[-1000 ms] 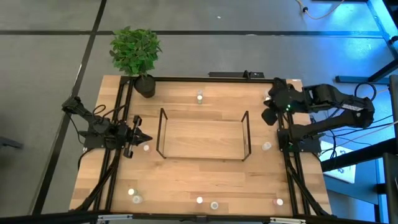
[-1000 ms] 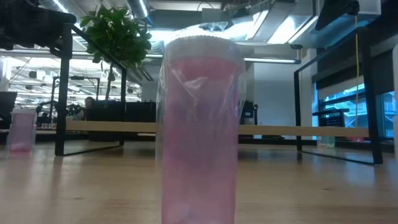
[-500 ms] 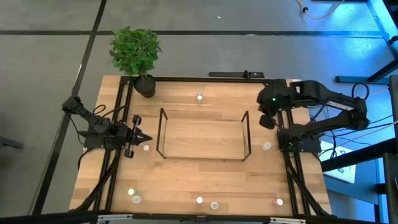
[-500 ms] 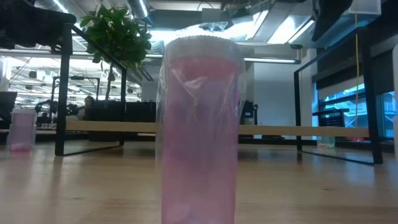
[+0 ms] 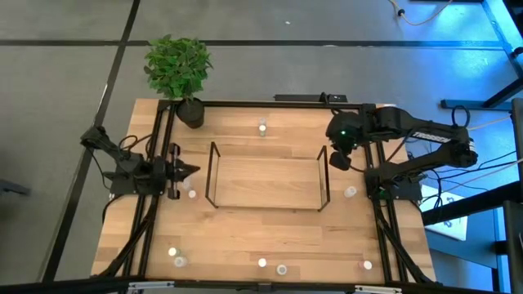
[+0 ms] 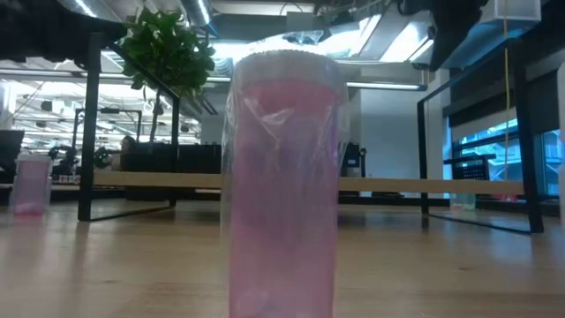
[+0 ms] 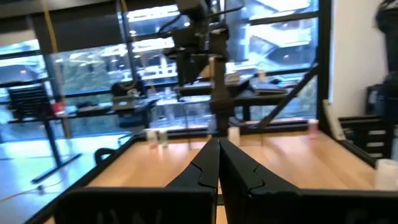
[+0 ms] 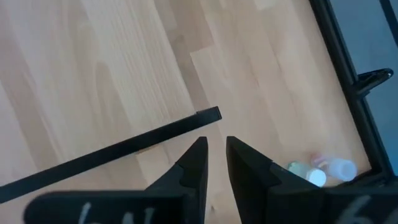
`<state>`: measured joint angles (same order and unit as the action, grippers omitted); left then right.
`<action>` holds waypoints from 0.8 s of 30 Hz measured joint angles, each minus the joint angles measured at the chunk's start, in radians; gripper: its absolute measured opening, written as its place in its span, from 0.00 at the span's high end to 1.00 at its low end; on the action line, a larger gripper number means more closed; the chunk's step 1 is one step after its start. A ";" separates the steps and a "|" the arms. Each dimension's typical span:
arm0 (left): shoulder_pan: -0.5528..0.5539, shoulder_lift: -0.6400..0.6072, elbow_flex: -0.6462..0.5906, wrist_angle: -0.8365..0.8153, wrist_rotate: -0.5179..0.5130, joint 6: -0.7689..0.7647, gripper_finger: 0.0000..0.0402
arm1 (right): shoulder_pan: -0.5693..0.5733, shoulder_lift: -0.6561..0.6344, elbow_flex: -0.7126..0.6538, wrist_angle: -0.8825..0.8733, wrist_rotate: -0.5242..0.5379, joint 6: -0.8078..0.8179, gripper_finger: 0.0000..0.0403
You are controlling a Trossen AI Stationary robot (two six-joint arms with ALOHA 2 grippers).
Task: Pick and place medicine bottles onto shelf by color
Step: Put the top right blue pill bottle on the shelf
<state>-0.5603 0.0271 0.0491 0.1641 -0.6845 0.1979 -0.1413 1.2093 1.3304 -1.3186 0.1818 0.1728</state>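
Note:
The shelf (image 5: 265, 175), black rods over a wooden board, stands mid-table. Small pale medicine bottles stand scattered: one far of it (image 5: 262, 126), one at its left (image 5: 193, 194), one at its right (image 5: 350, 192), several along the near edge (image 5: 282, 269). A pink bottle (image 6: 282, 185) fills the low view. My right gripper (image 5: 337, 162) hovers over the shelf's right end, open by a narrow gap (image 8: 216, 146), nothing between its fingers, above a top rod (image 8: 124, 152). My left gripper (image 5: 194, 170) is shut (image 7: 217, 146), left of the shelf, pointing level at it.
A potted plant (image 5: 180, 69) stands at the far left corner. Black frame rails (image 5: 159, 131) run along the table's left and right sides. In the right wrist view, pale bottles (image 8: 323, 171) stand beside the right rail. Bare wood lies between the shelf and the near-edge bottles.
My right gripper has moved toward the table's left and a little down, from the right rail to above the shelf's right end. My left gripper has swung its tip slightly toward the far edge, staying shut. No bottle has moved.

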 joint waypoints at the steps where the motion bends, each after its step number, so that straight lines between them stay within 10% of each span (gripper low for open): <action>1: 0.000 0.008 0.010 0.001 -0.008 0.005 1.00 | 0.000 0.005 0.000 0.000 0.000 -0.005 0.84; 17: 0.000 0.160 0.121 -0.045 -0.125 -0.065 1.00 | -0.061 0.012 0.080 0.030 0.060 -0.103 0.98; 24: 0.014 0.326 0.281 -0.243 -0.189 -0.169 1.00 | -0.105 0.023 0.079 0.036 0.037 -0.107 0.90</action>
<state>-0.5461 0.3532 0.3304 -0.0785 -0.8734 0.0286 -0.2463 1.2320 1.4095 -1.2824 0.2187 0.0662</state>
